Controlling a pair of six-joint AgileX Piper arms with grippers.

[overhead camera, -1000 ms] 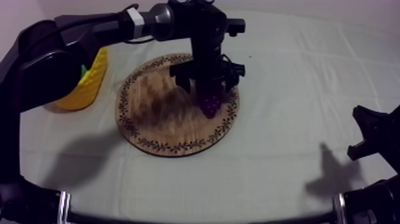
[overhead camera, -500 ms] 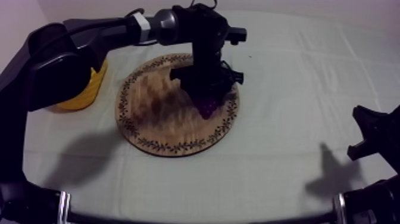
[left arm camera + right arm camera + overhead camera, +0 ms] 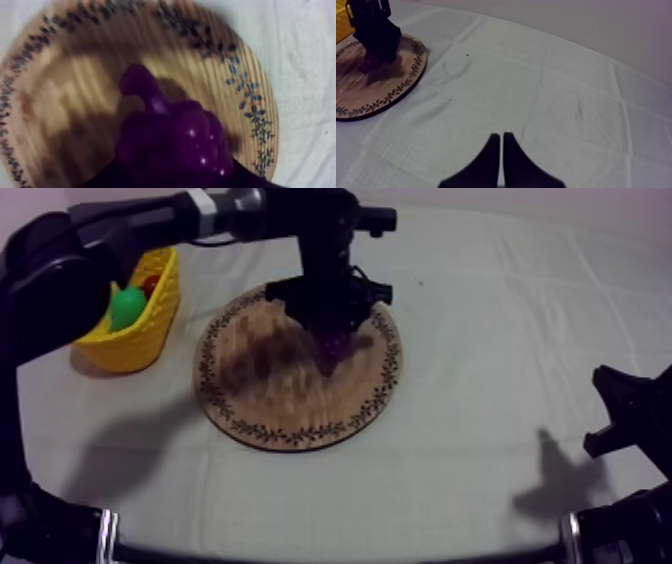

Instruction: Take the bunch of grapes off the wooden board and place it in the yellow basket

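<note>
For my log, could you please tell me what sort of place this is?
Likely a robot test bench: cloth-covered table, left tool holding a toy bunch of grapes over a wooden board, yellow basket.

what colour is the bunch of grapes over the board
The bunch of grapes is a dark, glossy purple, and it shows best in the left wrist view.

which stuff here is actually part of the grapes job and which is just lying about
In the job: bunch of grapes, left gripper shut on it, wooden board, yellow basket.
Lying about: green fruit and small red fruit in the basket, right gripper.
</note>
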